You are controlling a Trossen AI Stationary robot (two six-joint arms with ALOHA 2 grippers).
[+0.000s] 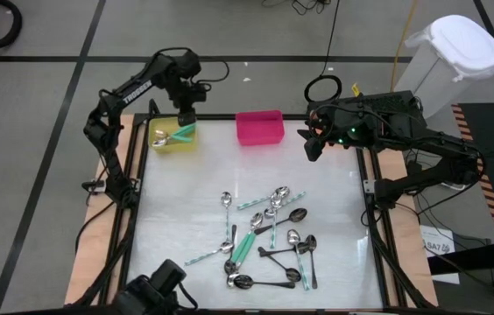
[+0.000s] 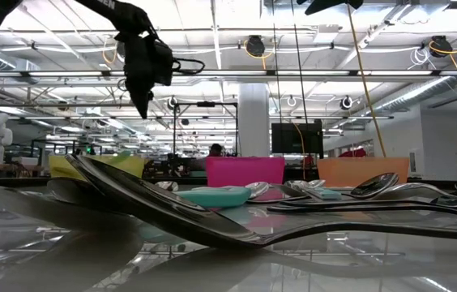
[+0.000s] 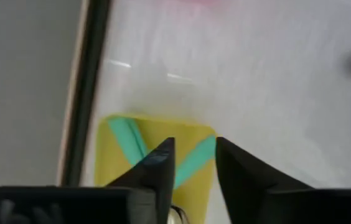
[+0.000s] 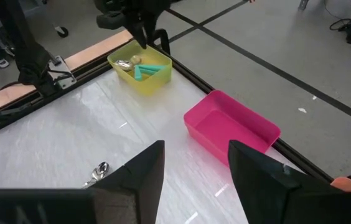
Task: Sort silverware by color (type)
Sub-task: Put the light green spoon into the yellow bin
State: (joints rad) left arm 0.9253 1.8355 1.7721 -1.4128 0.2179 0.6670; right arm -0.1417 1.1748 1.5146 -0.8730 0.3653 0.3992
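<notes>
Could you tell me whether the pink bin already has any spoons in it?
No, the right wrist view shows the pink bin empty, while the yellow bin holds teal-handled spoons.

Spoons [image 1: 269, 234] – shiny metal; yellow bin [image 1: 173, 138] – glossy plastic.

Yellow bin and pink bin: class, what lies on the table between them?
Nothing: in the high view the white table is bare between the yellow bin and the pink bin; the right wrist view agrees.

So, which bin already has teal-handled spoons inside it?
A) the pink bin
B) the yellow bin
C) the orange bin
B: the right wrist view shows teal-handled spoons lying in the yellow bin, while the pink bin beside it holds nothing.
</notes>
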